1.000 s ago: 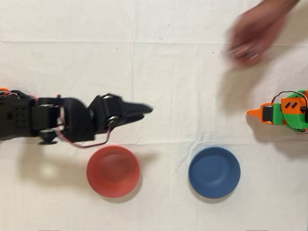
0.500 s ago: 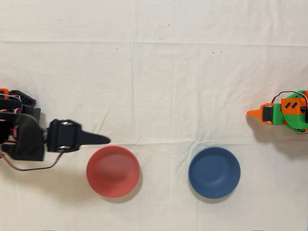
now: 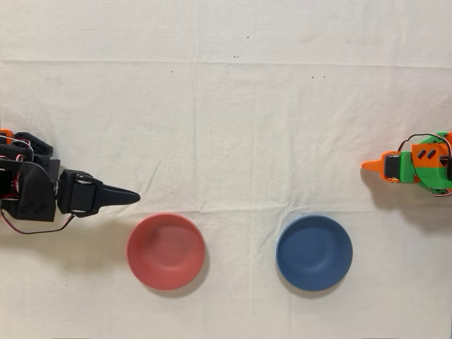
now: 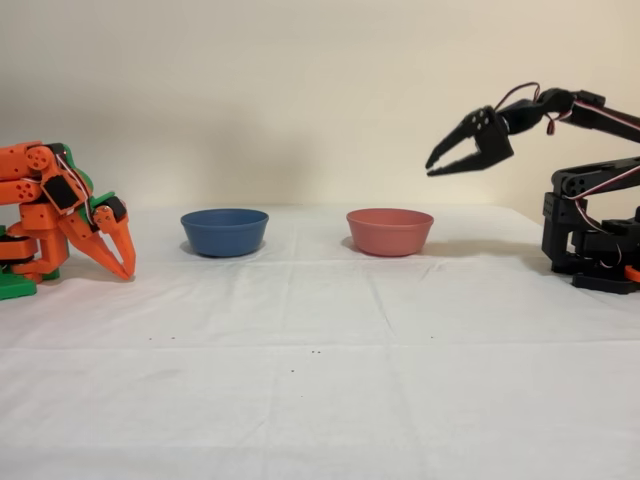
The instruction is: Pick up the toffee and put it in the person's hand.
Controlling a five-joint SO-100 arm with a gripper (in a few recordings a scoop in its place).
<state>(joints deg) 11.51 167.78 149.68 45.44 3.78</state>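
Note:
My black gripper (image 3: 133, 198) hangs at the left edge in the overhead view, pulled back near its base and pointing right toward the red bowl (image 3: 166, 251). In the fixed view the black gripper (image 4: 432, 168) is raised high at the right, above and to the right of the red bowl (image 4: 390, 230). Its jaws come together at the tips with nothing between them. The toffee is out of view. The person's hand is out of view.
A blue bowl (image 3: 314, 253) sits to the right of the red one in the overhead view; both look empty. The idle orange arm (image 3: 417, 166) rests at the right edge. White cloth (image 3: 247, 127) covers the table.
The person's hand at the upper right has left the picture. My black arm has drawn back to the left, and its jaws have come together.

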